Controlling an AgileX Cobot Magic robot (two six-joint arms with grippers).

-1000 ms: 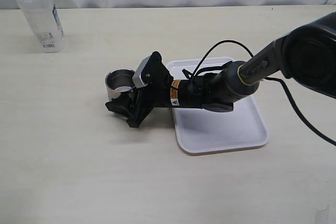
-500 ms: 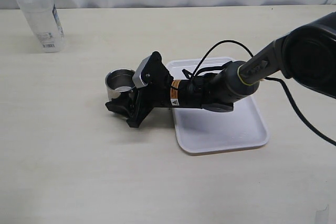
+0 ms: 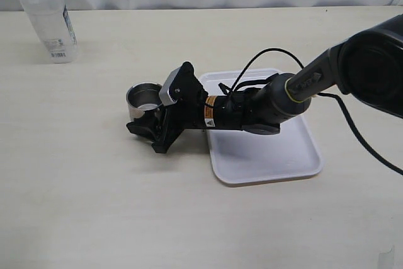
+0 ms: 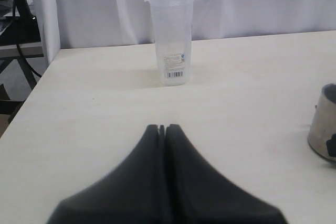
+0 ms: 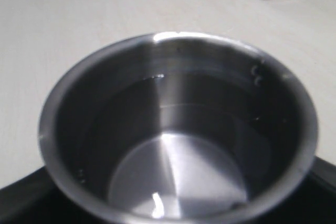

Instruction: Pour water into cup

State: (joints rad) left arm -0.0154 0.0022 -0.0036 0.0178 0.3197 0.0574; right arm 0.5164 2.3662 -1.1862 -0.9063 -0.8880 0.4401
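My right tool [image 3: 146, 128] is clenched on the stainless-steel cup [image 3: 143, 100], a black jaw pressed to each side of its lower wall; the cup stands upright on the worktop [image 3: 94, 206], just beside the left edge of the white tray [image 3: 277, 155], across which the right arm lies; inside the cup I see the water [image 5: 178, 145] only as a faint glinting ring partway up the shiny wall; my left tool [image 4: 163, 128] is clenched on nothing, fingertips pressed together above bare worktop; the translucent plastic container [image 3: 47, 20] stands upright, well apart, at the far-left corner.
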